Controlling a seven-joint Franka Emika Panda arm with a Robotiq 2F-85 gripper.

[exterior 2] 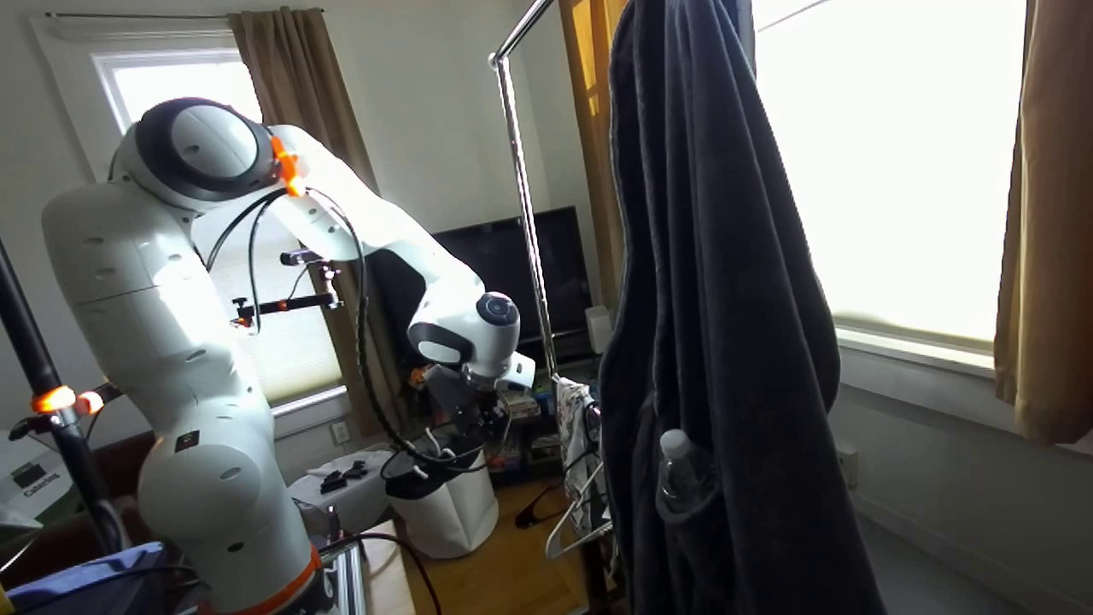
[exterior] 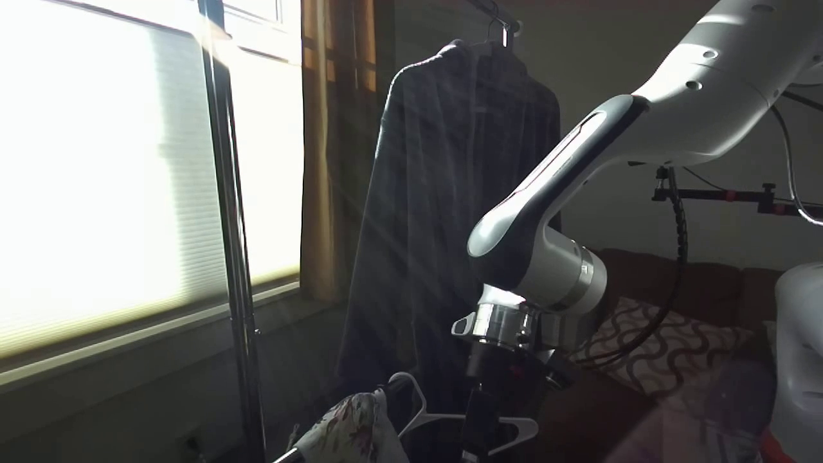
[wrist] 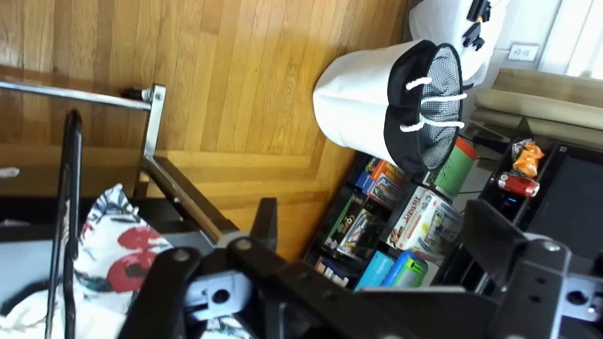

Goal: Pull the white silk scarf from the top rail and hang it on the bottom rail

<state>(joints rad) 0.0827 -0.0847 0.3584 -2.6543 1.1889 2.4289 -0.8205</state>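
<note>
Clearly, two fingers (wrist: 494, 240) stand apart; one floral scarf (exterior: 353, 429) hangs.

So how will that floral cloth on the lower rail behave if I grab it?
The floral cloth should be floppy, as it drapes over the lower rail. Its folds suggest thin, light fabric. Pulled, it could snag the white hanger beside it.

"Catering" on a white box (exterior 2: 27, 502)

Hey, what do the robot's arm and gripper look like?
The arm is white and rounded, with dark trim, an orange strip near its top and a black cable looping alongside. The gripper is black, with angular fingers and grey blocks.
</note>
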